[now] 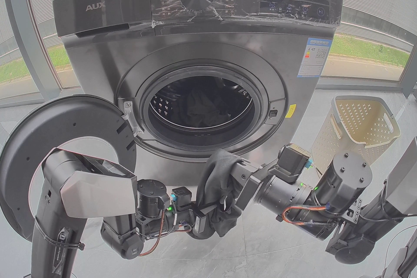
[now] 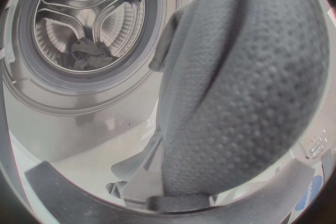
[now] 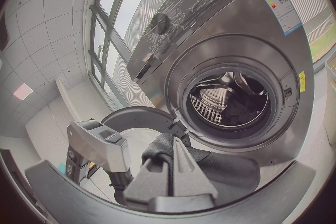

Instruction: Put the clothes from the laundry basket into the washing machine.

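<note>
The washing machine (image 1: 299,70) stands in front of me with its round door (image 1: 65,131) swung open to the left. Dark clothes (image 1: 204,107) lie in the drum (image 2: 87,56). Below the opening, a dark grey garment (image 1: 219,187) hangs between both arms. My right gripper (image 1: 234,177) is shut on its upper part, with fabric pinched between the fingers (image 3: 189,172). My left gripper (image 1: 204,222) sits lower, shut on the same garment (image 2: 238,77), which bulges over it and hides one finger. The beige laundry basket (image 1: 360,127) stands on the floor to the right.
The open door juts out over my left arm's side. Pale floor tiles (image 1: 260,248) lie under both arms. Windows (image 1: 373,31) run behind the machine.
</note>
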`<state>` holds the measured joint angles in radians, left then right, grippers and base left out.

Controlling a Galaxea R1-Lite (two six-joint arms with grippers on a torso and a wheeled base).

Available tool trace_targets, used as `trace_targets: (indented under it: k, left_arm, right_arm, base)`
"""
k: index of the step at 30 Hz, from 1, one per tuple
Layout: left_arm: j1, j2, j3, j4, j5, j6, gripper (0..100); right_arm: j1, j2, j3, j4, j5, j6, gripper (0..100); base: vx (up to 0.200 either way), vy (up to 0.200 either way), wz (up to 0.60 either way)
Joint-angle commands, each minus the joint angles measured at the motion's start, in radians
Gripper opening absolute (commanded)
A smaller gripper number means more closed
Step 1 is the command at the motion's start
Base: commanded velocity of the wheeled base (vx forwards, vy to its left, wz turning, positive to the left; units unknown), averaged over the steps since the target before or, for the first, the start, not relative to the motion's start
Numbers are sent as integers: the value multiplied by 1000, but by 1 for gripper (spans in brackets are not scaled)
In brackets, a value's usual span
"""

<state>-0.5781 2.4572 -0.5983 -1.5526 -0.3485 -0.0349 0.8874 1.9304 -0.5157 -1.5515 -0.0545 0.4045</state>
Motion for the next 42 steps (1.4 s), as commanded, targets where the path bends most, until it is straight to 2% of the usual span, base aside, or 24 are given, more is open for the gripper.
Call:
trace_targets:
  k: [1,5,10,15,16,18,22,27,30,33,39,40,42]
  left_arm:
    - [-11,-63,46,-9,-4,-2,0]
    - [-29,-204,166,-9,-14,-5,0]
    - [-34,-343,281,-6,-46,-5,0]
    - [-20,-518,468,-6,-124,-5,0]
    - [-14,-557,497,-4,-141,-19,0]
    - [1,-606,540,-4,-165,-17,0]
    - [9,-670,540,-3,-182,-36,0]
    - [14,-675,488,-4,-170,-56,0]
    - [58,-672,465,-3,-165,-66,0]
    - [73,-669,437,-3,-165,-79,0]
    - [73,-669,414,-3,-162,-102,0]
    - [73,-669,413,-3,-162,-102,0]
    - [73,-666,407,-1,-145,-102,0]
  right_arm:
    - [-44,16,-38,1,-1,-1,0]
    - [-107,33,-104,1,1,1,0]
    - [-150,64,-122,1,4,2,0]
    - [-170,111,-133,1,4,2,0]
    - [-171,119,-133,1,4,4,0]
    - [-171,139,-135,1,2,2,0]
    - [-171,177,-138,1,2,-3,0]
    - [-166,223,-125,1,4,-7,0]
    - [-163,251,-104,1,4,-19,0]
    - [-159,268,-81,1,12,-42,0]
    - [-143,266,-59,-1,12,-44,0]
    - [-143,260,-55,-1,10,-44,100]
    - [-147,249,-38,-1,8,-47,100]
  base:
    - [0,0,0]
    - [0,0,0]
    - [0,0,0]
    - [0,0,0]
    - [0,0,0]
    - [0,0,0]
    - [0,0,0]
    - [0,0,0]
    - [0,0,0]
    - [0,0,0]
    - [0,0,0]
    - [0,0,0]
    - [0,0,0]
